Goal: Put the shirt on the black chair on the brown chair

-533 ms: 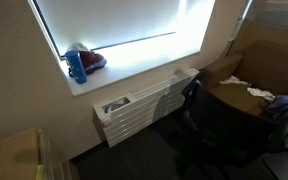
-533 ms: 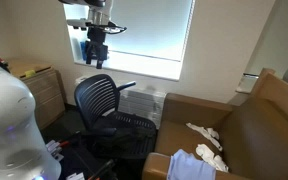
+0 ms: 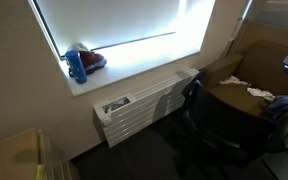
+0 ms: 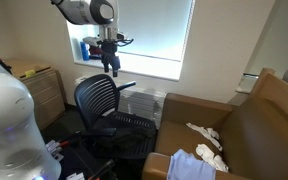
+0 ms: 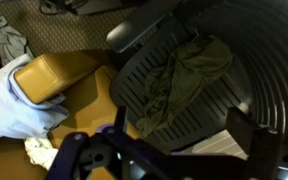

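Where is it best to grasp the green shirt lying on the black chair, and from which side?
Grip the green shirt at its bunched middle folds, coming straight down from above. It lies crumpled and low on the black chair's seat, and the raised folds probably give the most cloth to pinch.

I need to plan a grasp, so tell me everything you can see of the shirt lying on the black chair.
In the wrist view the shirt is olive green. It looks like soft, thin fabric, crumpled into a loose, elongated heap with many folds. No collar or sleeves can be made out. It lies slack and diagonally across the perforated seat of the black chair, apparently wholly on the seat. Only the seat touches it, and the gripper hangs above, clear of it.
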{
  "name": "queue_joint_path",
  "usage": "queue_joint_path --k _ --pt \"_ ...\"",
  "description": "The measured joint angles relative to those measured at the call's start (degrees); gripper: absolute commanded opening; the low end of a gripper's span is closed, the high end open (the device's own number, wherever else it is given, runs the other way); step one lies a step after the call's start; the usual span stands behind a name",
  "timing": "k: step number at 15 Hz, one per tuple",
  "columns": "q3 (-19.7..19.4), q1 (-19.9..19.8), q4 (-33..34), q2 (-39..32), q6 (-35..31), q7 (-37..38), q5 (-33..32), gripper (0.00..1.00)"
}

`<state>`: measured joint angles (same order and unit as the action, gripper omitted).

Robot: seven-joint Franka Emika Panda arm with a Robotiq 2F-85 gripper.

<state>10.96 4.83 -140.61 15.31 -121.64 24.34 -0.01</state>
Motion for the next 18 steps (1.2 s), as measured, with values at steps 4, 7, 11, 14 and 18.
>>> queue_joint_path --k 4,7,11,14,18 --pt "0.8 -0.3 0.0 -10.9 -20.2 13.0 -9.1 1.00" --pt "-2.1 -0.3 1.4 -21.7 -31.9 9.0 -1.0 1.00" --pt "-3.5 -0.1 4.0 -26.3 -33.6 7.7 0.1 1.00" --pt "-1.9 -1.2 5.6 -28.7 -33.7 0.7 10.0 1.00" --pt "3.3 -8.1 16.2 -41.8 -31.1 -15.8 22.0 1.00"
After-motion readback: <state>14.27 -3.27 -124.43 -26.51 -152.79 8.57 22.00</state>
